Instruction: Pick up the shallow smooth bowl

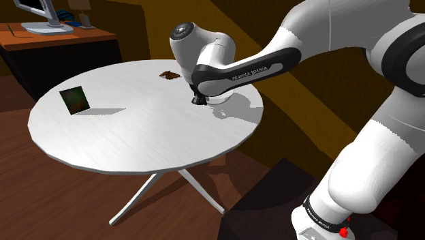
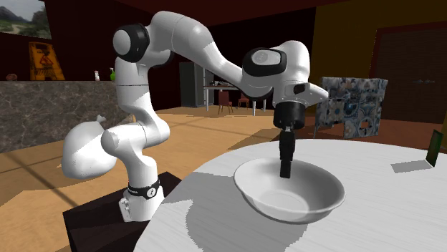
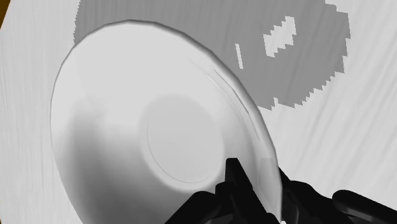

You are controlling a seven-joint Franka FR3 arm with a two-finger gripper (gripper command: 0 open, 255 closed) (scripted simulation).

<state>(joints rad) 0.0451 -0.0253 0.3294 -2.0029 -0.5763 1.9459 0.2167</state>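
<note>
The white bowl (image 2: 308,199) looks light, rigid, slick and perhaps breakable. The tool (image 2: 285,172), narrow, pinches its thin rim at twelve o'clock in the second exterior view.

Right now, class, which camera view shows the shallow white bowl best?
The second exterior view: the shallow white bowl hangs whole above the round white table, rim and hollow plain. The wrist view crops it close; the shoulder view's white arm hides most.

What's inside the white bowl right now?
The claw dips its black tip in near the rim; otherwise the bowl looks bare and smooth inside. The patch under the claw is covered.
</note>
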